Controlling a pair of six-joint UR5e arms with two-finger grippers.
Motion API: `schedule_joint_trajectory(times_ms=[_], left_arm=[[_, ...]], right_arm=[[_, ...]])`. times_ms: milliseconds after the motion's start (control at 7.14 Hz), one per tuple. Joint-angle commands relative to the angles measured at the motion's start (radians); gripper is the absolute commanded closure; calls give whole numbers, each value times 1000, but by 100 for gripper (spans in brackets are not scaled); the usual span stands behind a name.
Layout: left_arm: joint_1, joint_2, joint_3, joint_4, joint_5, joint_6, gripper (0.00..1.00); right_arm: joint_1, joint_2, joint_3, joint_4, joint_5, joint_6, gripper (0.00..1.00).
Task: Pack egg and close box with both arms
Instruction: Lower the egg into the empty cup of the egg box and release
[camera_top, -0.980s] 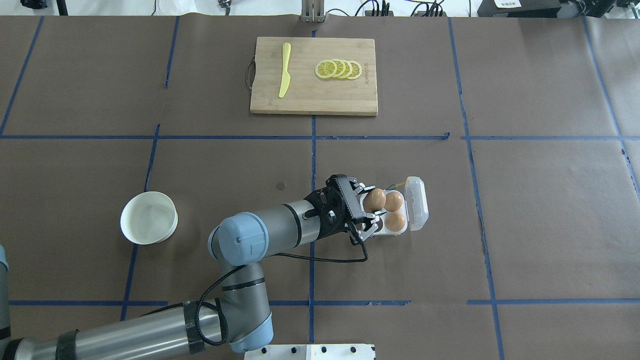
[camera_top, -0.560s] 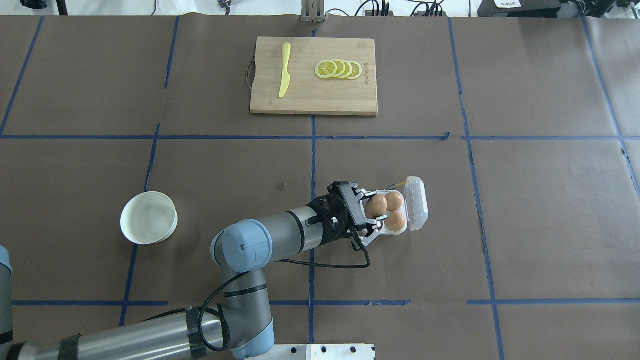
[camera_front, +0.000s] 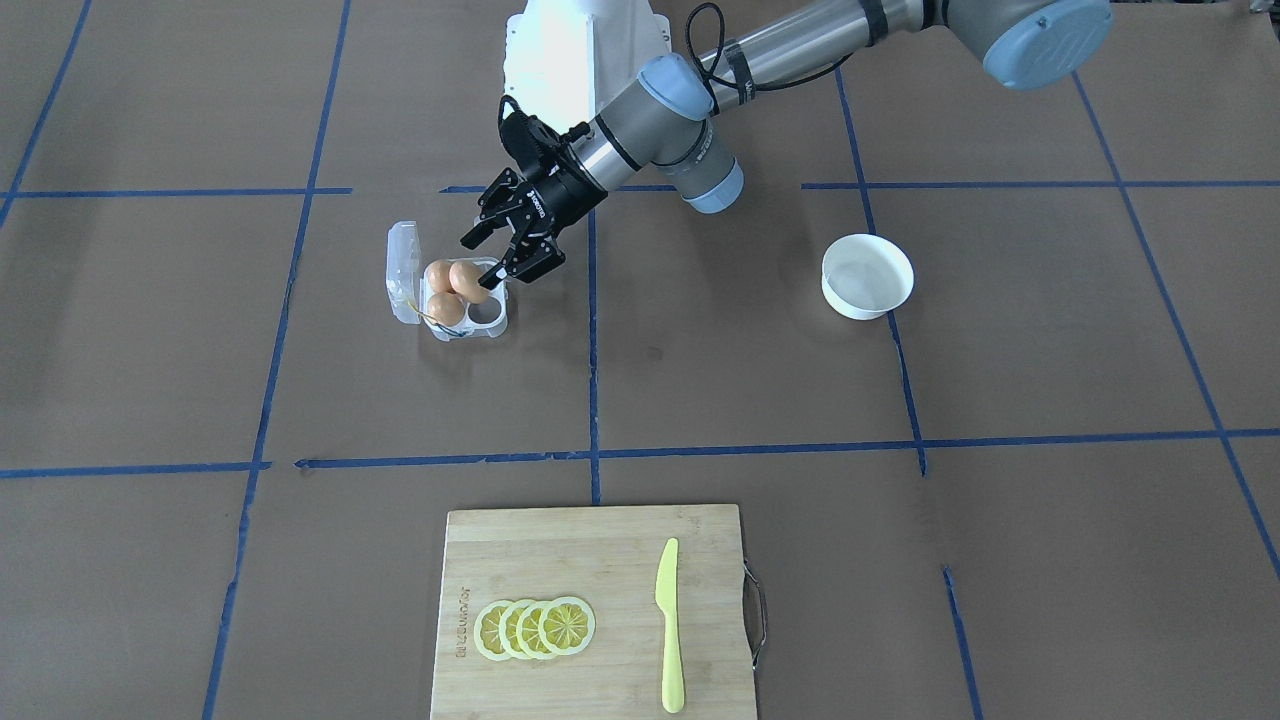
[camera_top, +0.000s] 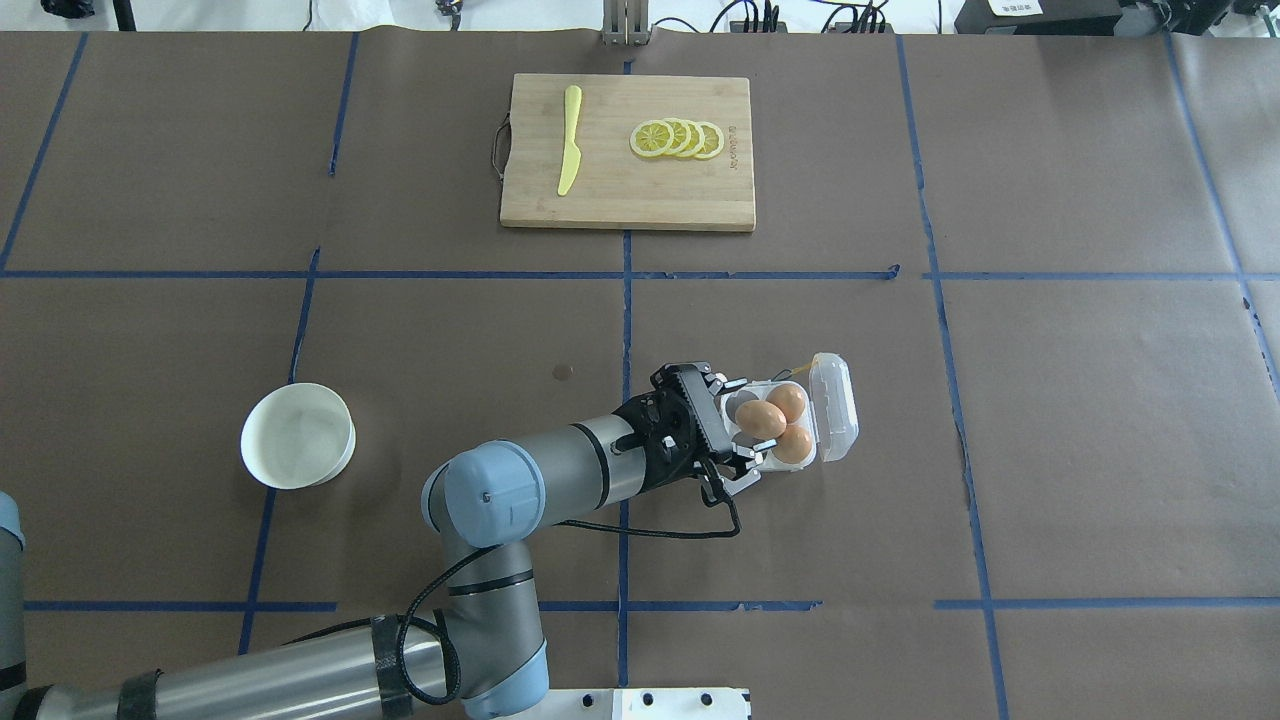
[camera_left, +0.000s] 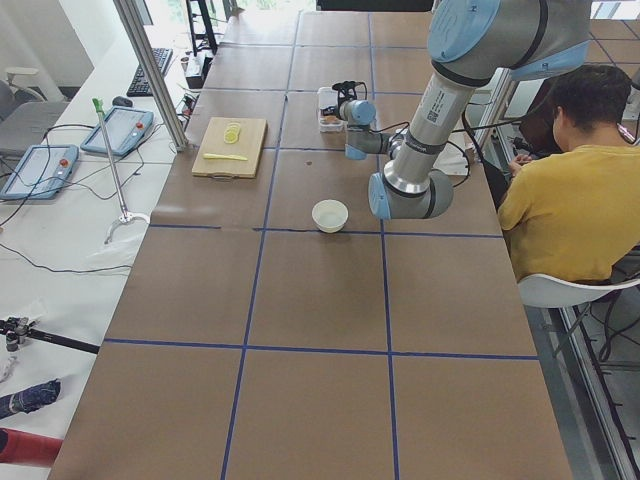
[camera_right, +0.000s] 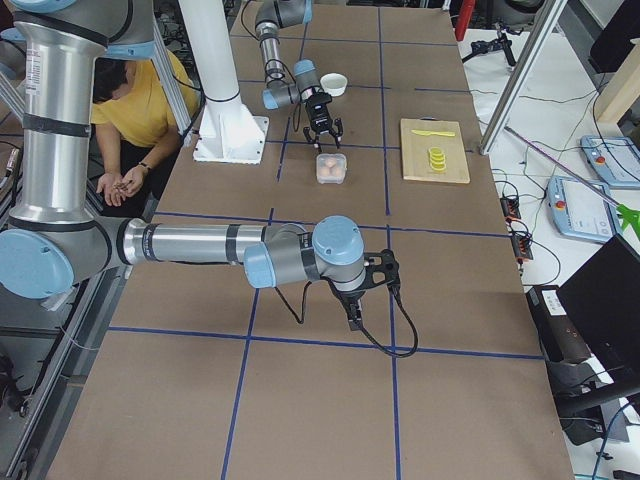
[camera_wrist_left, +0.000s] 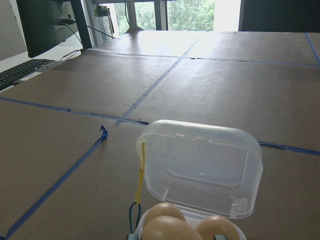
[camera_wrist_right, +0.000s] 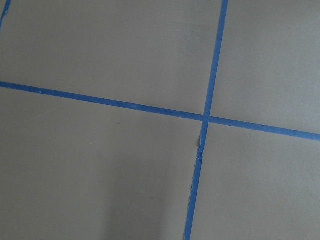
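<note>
The box (camera_top: 772, 462) is thin, glossy clear plastic with moulded round cups. Its hinged lid (camera_top: 836, 405), a rounded rectangle, stands open on the side away from the left gripper (camera_top: 744, 431). A thin yellow band (camera_wrist_left: 141, 172) runs down one corner of the lid.

The egg (camera_top: 761, 418) is smooth, matt and tan-brown. It lies on its side in the column of cups nearest that gripper, close against the two other eggs (camera_top: 791, 401). Which of the two cups it occupies cannot be determined. The left jaws stand apart, wider than the egg, and grip nothing.

The right gripper (camera_right: 354, 315) hangs over bare table (camera_top: 1050, 450), which is brown paper gridded with blue tape. Its jaws are wide open.

One second earlier the egg stood higher and more upright between the left jaws. It now sits lower, turned flat, and nearer the lid. The round white bowl (camera_top: 298, 435), wooden board (camera_top: 620, 195), lemon slices (camera_top: 678, 138) and yellow knife (camera_top: 569, 140) have not moved.
</note>
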Motion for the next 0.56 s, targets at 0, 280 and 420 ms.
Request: schedule_joint_trajectory(times_ms=[0,280,420], left_arm=[[0,0,0,0,-1,-1,21],[-1,-3,-3,1,-4,-7,21],[-11,-5,-15,1,-19,-77,20]], right_arm=[[0,3,-1,-2,0,1,0],[0,7,-9,0,0,1,0],[0,9,-9,0,1,1,0]])
